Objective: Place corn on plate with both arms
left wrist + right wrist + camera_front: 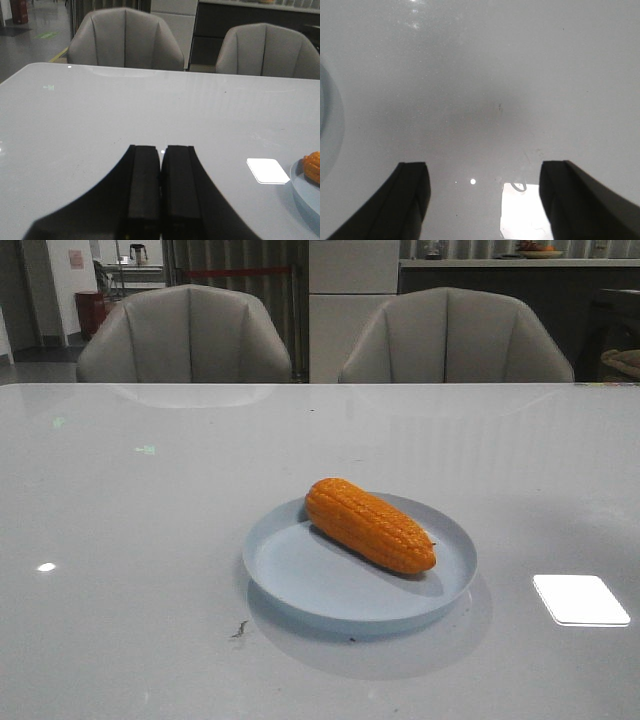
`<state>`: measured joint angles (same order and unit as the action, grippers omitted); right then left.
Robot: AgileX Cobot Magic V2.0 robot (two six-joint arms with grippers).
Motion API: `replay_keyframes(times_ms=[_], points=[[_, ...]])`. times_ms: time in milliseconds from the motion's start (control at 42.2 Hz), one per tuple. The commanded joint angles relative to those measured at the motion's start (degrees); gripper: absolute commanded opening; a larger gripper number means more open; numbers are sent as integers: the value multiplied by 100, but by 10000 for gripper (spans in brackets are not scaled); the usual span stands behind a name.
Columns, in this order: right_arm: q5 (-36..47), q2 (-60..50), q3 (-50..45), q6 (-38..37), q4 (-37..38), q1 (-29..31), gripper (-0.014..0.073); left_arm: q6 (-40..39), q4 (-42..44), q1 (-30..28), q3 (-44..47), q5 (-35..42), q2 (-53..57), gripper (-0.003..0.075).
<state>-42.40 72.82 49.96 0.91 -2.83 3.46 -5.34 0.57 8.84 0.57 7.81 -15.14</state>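
Lying diagonally inside the plate (300, 575), the corn (370, 524) shows ridged orange kernel rows, its tapered end near the plate's rim; glossy grey surface (150, 540) spreads bare all round the plate, two padded chairs (185, 335) beyond. From the left wrist, the left hand (160, 172) has its flat black fingers pressed together, the plate's edge off to one side. From the right wrist, the right hand (482, 172) is spread wide over bare surface beside the plate's rim.
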Motion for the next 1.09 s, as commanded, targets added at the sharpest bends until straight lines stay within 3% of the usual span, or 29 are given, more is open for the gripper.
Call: replay_keyframes(times_ms=[0,260,1065], points=[[246,-175,131,43,-20,34,570,-48,-57,24,224,70,385,93],[246,-175,131,43,-20,34,570,-48,-57,24,224,-219,1711,93],[232,-175,131,43,-20,34,570,-48,-57,24,224,-9,1653,93]])
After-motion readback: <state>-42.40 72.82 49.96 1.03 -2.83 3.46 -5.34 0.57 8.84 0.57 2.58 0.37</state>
